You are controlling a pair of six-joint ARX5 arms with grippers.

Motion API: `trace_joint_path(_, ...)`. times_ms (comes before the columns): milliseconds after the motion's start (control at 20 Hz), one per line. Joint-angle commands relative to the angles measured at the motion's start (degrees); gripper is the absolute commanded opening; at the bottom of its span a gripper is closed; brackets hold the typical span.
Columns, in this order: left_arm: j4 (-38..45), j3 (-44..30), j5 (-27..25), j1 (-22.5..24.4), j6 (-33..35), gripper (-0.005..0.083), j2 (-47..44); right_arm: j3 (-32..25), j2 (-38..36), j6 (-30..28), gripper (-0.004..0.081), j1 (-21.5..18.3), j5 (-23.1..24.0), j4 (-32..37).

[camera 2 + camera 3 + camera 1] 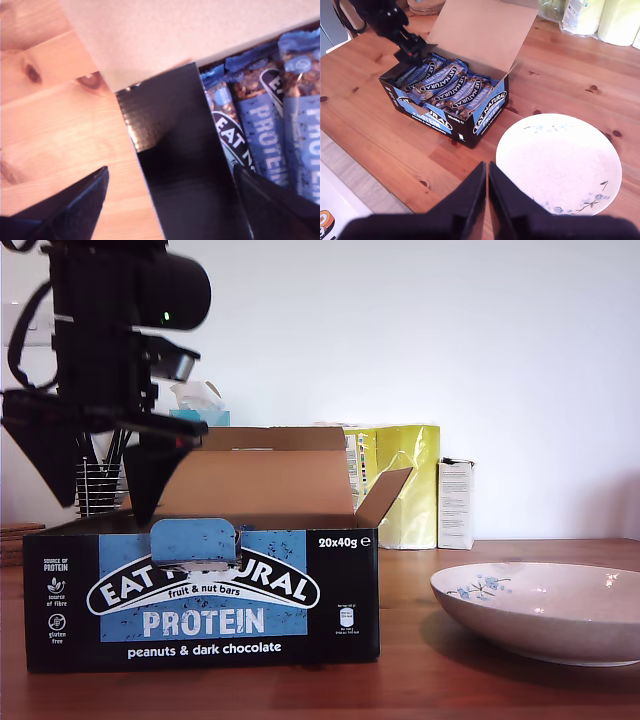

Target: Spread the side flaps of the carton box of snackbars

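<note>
The carton box of snackbars (205, 635) stands at the table's front, its wide brown lid flap (265, 480) raised behind. One brown side flap (386, 494) angles up and outward at the box end on the exterior view's right. My first gripper (100, 485) hangs open over the other end. In the first wrist view its fingers (75, 210) straddle a black cardboard panel (185, 165) beside the wrapped bars (260, 130); I cannot tell if they touch it. My second gripper (487, 182) is shut on nothing, high above the table edge near the box (487, 107).
A white flowered plate (540, 610) sits beside the box on the exterior view's right, also under my second gripper (560, 160). Behind stand a shiny yellow bag (405, 480), a slim white carton (456, 502), a wire utensil holder (97, 485) and a tissue box (200, 405).
</note>
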Motion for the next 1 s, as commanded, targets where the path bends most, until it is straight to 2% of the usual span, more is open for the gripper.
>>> trace_joint_path(0, -0.4, 0.4, -0.6, -0.2, 0.2, 0.0725, -2.3, 0.9, 0.2, -0.2, -0.0013, 0.0, -0.1, 0.1)
trace_joint_path(950, -9.1, 0.4, -10.5, 1.0, 0.0, 0.0725, -4.5, 0.9, 0.2, -0.6, -0.0013, 0.0, -0.1, -0.9)
